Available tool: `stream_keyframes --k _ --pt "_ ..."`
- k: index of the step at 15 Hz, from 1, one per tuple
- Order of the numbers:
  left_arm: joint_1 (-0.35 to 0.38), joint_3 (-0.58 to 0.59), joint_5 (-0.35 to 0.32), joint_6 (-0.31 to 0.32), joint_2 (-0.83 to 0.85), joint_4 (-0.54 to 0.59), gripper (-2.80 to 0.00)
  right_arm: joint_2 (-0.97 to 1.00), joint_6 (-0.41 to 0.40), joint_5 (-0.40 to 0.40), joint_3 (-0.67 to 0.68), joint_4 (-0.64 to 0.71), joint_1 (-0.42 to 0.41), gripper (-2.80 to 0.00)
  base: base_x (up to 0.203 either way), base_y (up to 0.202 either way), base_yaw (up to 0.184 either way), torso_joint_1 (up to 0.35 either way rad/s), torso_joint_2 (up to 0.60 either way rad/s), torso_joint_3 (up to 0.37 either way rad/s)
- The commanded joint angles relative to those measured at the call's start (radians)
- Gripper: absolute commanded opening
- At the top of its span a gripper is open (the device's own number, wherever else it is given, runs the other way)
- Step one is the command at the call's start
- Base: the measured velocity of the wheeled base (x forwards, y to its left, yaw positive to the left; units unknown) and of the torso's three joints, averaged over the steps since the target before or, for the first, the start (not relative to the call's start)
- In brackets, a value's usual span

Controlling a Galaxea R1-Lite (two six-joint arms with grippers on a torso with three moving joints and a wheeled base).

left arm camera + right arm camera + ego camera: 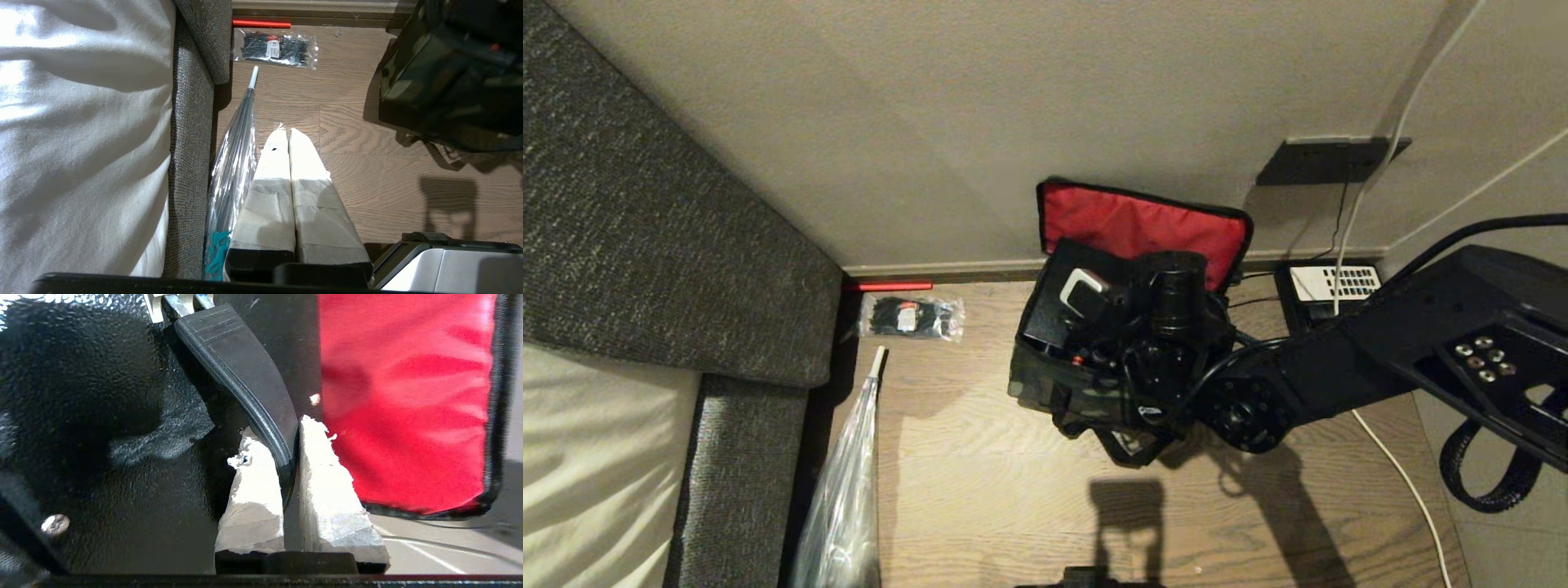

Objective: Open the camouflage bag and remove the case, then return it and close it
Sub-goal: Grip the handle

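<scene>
The camouflage bag [1037, 388] stands open on the wood floor, its red-lined lid [1143, 229] leaning back against the wall. The case [1045, 322], black with a textured hard shell, sits in the bag's mouth. My right gripper [1085, 292] is above it, shut on the case's curved black handle [241, 371]. In the right wrist view the taped fingers [322, 477] of the right gripper [282, 433] pinch that handle, with the case shell [102, 416] on one side and the red lining [408, 396] on the other. My left gripper [286, 132] hangs parked and shut over the floor, away from the bag [441, 81].
A clear packet of black cable ties [911, 317] and a red stick [890, 286] lie by the wall. A plastic-wrapped umbrella [849, 490] leans along the grey upholstered furniture [645, 245]. A small white box on a black base sits right of the bag, and a white cable [1401, 474] crosses the floor.
</scene>
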Motion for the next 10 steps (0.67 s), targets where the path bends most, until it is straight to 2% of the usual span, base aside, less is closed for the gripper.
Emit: stream_keyframes --k 1,5,7,10 --pt "0.0 0.003 0.0 -0.001 -0.002 0.0 -2.8 0.026 0.04 -0.003 0.02 0.002 0.0 -2.8 0.0 0.0 0.0 0.0 0.0 0.0" --pt "0.0 0.003 0.0 -0.001 -0.002 0.0 -2.8 0.041 0.092 0.014 0.018 0.031 0.0 -2.8 0.0 0.0 0.0 0.0 0.0 0.0" --pt "0.0 0.003 0.0 -0.001 -0.002 0.0 -2.8 0.04 0.14 0.081 0.015 0.06 0.0 -2.8 0.0 0.0 0.0 0.0 0.0 0.0" --pt "0.0 0.003 0.0 -0.001 -0.002 0.0 -2.8 0.038 0.182 0.137 0.02 0.091 0.0 -2.8 0.0 0.0 0.0 0.0 0.0 0.0"
